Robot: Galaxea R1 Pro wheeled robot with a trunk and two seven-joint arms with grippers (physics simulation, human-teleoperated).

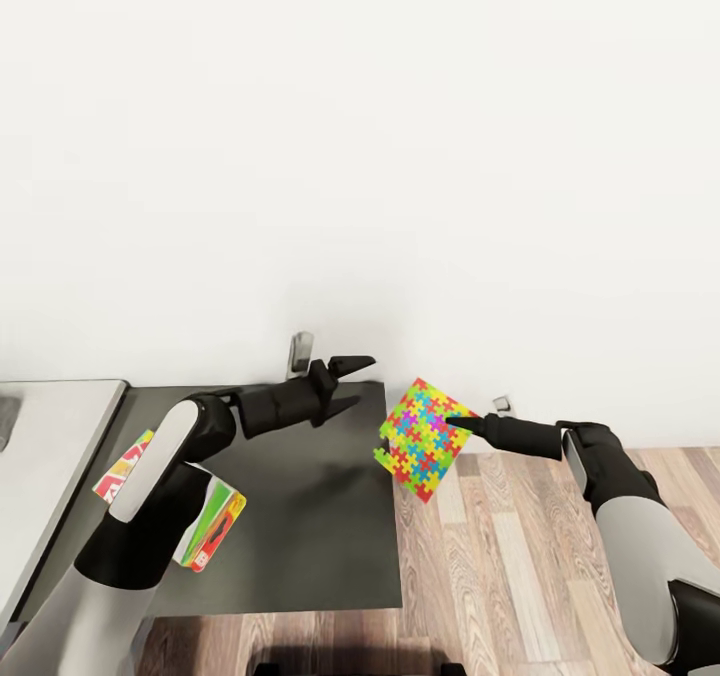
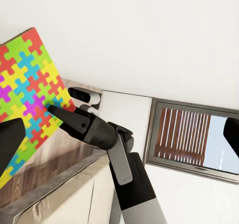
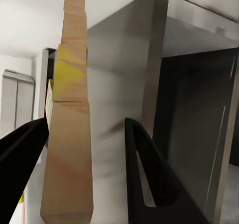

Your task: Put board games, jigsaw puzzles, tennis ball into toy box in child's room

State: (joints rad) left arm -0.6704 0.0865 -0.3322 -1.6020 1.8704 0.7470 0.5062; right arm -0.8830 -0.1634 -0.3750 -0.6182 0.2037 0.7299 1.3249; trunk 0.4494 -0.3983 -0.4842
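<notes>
A jigsaw puzzle (image 1: 420, 439), a bright multicoloured sheet, hangs tilted in the air just past the right edge of the table's dark-grey section (image 1: 300, 526). My right gripper (image 1: 458, 422) is shut on its edge. In the left wrist view the puzzle (image 2: 27, 89) shows with a right fingertip (image 2: 57, 112) on it. The right wrist view sees the puzzle (image 3: 67, 134) edge-on between two black fingers (image 3: 149, 179). My left gripper (image 1: 350, 384) is open and holds nothing above the back of the dark top, left of the puzzle. One board game lies partly hidden under my left arm.
The light-grey table top (image 1: 50, 446) joins the dark section on the left. Wooden floor (image 1: 520, 566) lies to the right of the table and in front of it. A white wall with two outlets (image 1: 300, 352) (image 1: 500, 404) stands close behind. A window (image 2: 194, 139) appears in the left wrist view.
</notes>
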